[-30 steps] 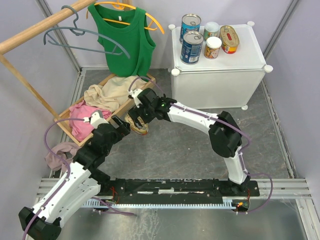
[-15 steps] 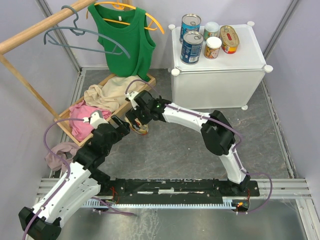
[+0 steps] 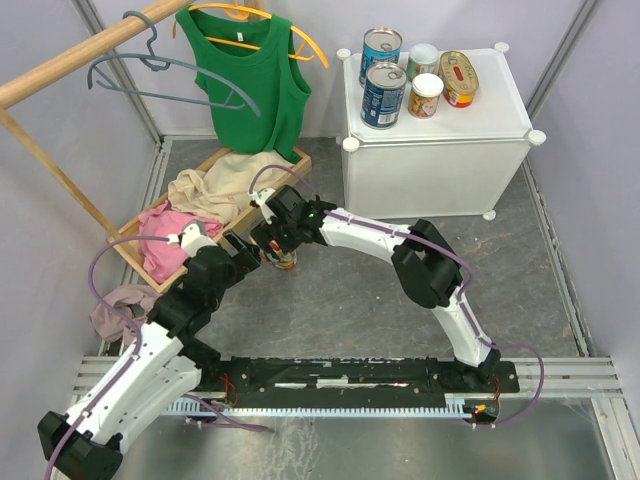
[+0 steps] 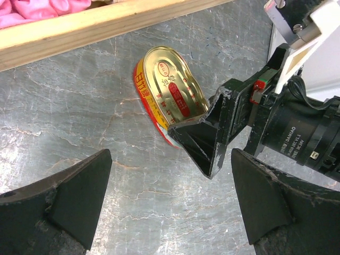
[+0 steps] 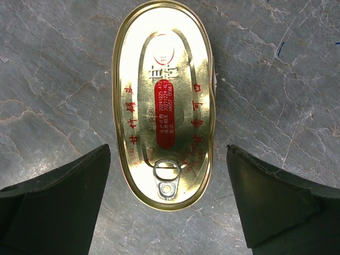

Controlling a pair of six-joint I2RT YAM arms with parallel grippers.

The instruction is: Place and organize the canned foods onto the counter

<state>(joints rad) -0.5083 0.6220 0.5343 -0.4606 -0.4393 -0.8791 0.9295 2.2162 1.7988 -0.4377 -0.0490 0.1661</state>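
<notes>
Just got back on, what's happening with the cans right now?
The right claw is open, hovering directly over the last oval tin, which lies flat on the grey floor beside the wooden tray; no grip yet. The left claw, also open, hovers close by. Five other cans already stand on the white cabinet.

Glossy metal tin (image 5: 162, 101), matt, seemingly stone floor (image 5: 276, 64)

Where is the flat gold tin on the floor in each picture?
Top view: oval tin left of middle, under the right hand.
Left wrist: oval tin upper middle.
Right wrist: oval tin filling the centre.
Shared landmark: the grey stone floor.
</notes>
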